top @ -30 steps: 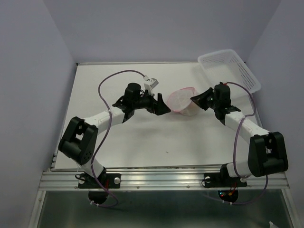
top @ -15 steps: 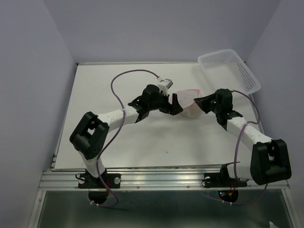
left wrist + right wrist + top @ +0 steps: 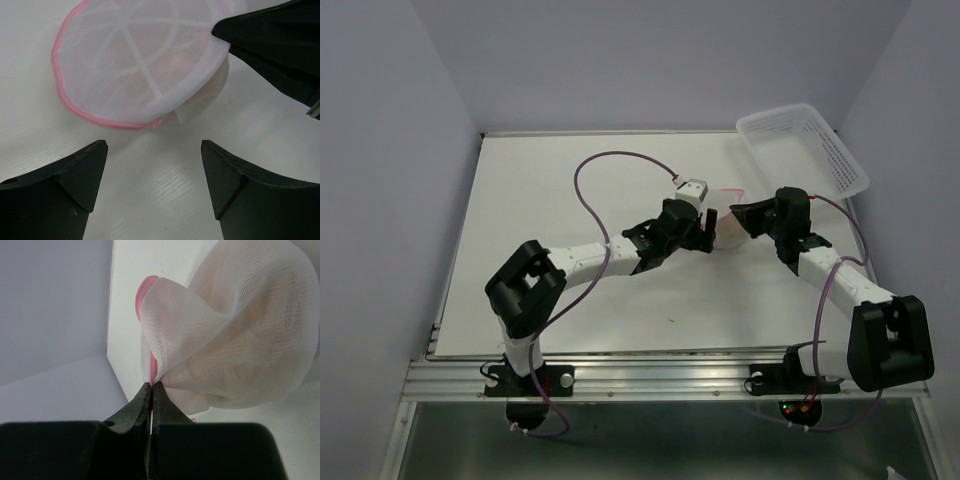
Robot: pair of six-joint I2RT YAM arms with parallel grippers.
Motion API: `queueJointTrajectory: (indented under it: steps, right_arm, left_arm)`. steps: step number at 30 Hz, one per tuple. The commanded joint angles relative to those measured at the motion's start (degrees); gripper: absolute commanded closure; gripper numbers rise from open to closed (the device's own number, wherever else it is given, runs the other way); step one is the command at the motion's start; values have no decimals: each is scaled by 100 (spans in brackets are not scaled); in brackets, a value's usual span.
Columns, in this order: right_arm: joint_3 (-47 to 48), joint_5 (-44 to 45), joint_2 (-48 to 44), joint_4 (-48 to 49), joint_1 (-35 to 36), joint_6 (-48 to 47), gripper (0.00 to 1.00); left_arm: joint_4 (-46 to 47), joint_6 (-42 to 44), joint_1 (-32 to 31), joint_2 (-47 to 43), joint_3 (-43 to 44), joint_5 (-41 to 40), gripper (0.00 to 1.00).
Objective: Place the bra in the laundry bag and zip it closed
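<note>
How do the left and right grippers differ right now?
The left gripper is open with nothing between its fingers; the right gripper is shut. The left gripper sits just short of the laundry bag, not touching it; the right gripper pinches the bag's mesh by its pink-trimmed edge. Shared: both are black and meet at the bag from opposite sides.

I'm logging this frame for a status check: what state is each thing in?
laundry bag: lid lying over it, near edge apparently unzipped
left gripper: open, just short of the bag
right gripper: shut on the bag's mesh
plastic basket: open side up, far right
</note>
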Motion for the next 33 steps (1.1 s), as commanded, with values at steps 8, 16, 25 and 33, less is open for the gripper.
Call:
queueJointTrajectory:
  steps: [8, 16, 25, 33]
  right_arm:
    - [148, 70, -63, 74, -14, 194, 99]
    - [157, -18, -19, 83, -14, 325, 99]
    - [113, -115, 7, 118, -14, 413, 99]
    - [60, -211, 25, 162, -14, 466, 99]
  left_arm:
    - [-278, 14, -475, 448, 834, -1543, 18]
    - [-357, -118, -484, 607, 950, -1930, 27]
    - [-208, -127, -519, 756, 1020, -1843, 41]
    - [-146, -180, -537, 853, 1195, -1895, 48]
